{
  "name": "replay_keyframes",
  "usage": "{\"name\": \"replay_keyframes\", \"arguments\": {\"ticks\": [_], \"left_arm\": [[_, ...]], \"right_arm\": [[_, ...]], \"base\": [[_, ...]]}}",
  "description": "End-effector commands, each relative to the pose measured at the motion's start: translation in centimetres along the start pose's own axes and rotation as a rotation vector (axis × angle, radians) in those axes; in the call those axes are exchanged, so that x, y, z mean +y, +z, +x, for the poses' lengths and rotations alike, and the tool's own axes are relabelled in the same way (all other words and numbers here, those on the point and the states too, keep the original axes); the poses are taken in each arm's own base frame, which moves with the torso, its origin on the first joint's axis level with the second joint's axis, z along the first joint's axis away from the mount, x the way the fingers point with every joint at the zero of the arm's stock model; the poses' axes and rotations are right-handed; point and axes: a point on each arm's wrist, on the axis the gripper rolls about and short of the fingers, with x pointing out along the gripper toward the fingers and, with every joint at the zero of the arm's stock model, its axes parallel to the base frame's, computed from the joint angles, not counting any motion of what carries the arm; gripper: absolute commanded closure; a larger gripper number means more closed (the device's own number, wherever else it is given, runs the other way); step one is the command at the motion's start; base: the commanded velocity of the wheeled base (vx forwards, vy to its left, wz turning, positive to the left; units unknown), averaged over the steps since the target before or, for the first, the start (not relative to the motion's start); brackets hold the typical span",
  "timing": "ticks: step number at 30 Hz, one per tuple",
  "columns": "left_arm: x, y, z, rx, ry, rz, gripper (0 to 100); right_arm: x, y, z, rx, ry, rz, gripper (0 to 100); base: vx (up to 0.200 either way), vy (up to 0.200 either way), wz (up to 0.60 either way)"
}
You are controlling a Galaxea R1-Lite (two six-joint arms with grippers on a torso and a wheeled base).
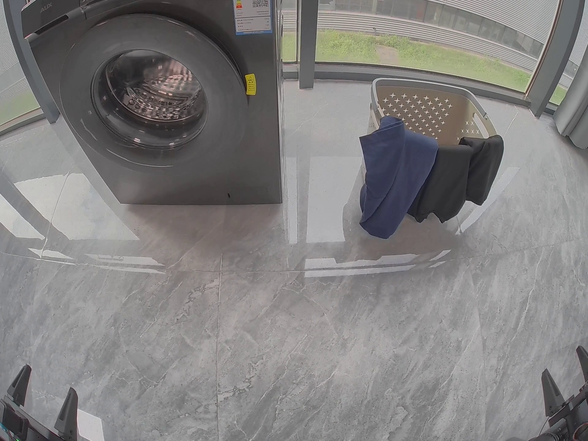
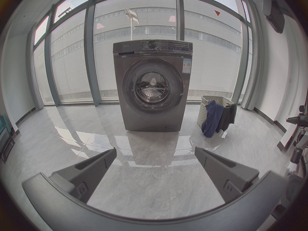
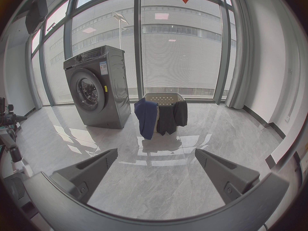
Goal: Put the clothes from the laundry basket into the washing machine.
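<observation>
A grey front-loading washing machine (image 1: 165,87) stands on the floor at the left, its round drum opening facing me. To its right sits a beige laundry basket (image 1: 429,108) with a blue garment (image 1: 395,176) and two dark garments (image 1: 459,176) draped over its near rim. My left gripper (image 1: 43,399) is low at the near left, open and empty. My right gripper (image 1: 566,378) is low at the near right, also open and empty. Both are far from the basket. The wrist views show the washing machine (image 2: 152,84) and the laundry basket (image 3: 163,98) ahead beyond open fingers.
Glossy grey tiled floor (image 1: 294,338) stretches between me and the machine and basket. Tall windows (image 1: 422,26) with frames close off the back. A curtain (image 3: 240,48) hangs at the right wall.
</observation>
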Motion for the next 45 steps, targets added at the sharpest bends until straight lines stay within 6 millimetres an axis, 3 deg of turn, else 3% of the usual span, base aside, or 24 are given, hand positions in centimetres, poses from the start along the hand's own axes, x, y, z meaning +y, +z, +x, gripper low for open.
{"name": "replay_keyframes", "arguments": {"ticks": [1, 28, 40, 45], "left_arm": [[0.01, -0.54, 0.01, 0.004, 0.003, 0.001, 0], [0.01, -0.52, 0.01, 0.002, 0.001, 0.001, 0], [0.0, -0.52, 0.01, 0.002, -0.002, -0.001, 0], [0.01, -0.52, 0.01, 0.002, 0.0, -0.002, 0]], "right_arm": [[0.0, -0.48, 0.0, -0.001, 0.001, -0.002, 0], [0.0, -0.49, 0.0, 0.001, 0.002, 0.0, 0], [0.0, -0.49, 0.0, 0.001, 0.002, -0.002, 0], [0.0, -0.49, 0.0, 0.001, 0.001, -0.002, 0]], "base": [[0.0, -0.2, 0.0], [0.0, -0.2, 0.0], [0.0, 0.0, 0.0], [0.0, -0.2, 0.0]]}}
